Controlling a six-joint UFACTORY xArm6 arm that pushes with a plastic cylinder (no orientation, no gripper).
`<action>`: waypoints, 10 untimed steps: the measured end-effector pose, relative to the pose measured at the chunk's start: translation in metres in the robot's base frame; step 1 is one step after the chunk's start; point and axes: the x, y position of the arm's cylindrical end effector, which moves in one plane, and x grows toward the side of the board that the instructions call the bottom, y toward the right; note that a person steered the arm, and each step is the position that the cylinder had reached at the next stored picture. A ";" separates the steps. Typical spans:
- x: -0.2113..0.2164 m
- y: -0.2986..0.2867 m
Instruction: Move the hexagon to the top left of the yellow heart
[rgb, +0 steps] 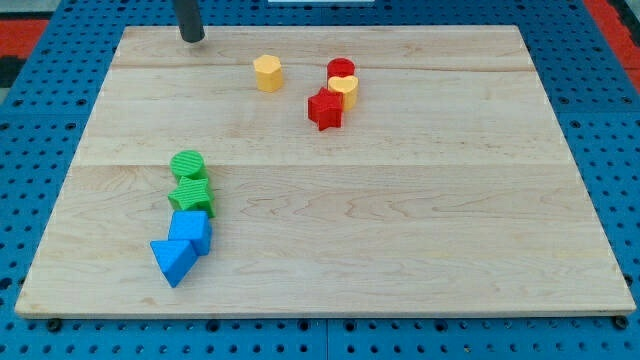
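Observation:
A yellow hexagon block (267, 72) sits near the view's top, left of centre. A yellow heart block (345, 90) lies to its right, touching a red cylinder (341, 68) above it and a red star block (325, 109) at its lower left. My tip (192, 37) rests on the board at the view's top left, well to the left of the hexagon and a little above it, touching no block.
At the lower left a green cylinder (187, 164), a green star (190, 192), a blue cube-like block (191, 231) and a blue triangle (172, 261) form a column. The wooden board (420, 230) lies on a blue pegboard.

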 end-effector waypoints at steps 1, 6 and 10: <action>0.012 0.042; 0.009 0.067; 0.095 0.159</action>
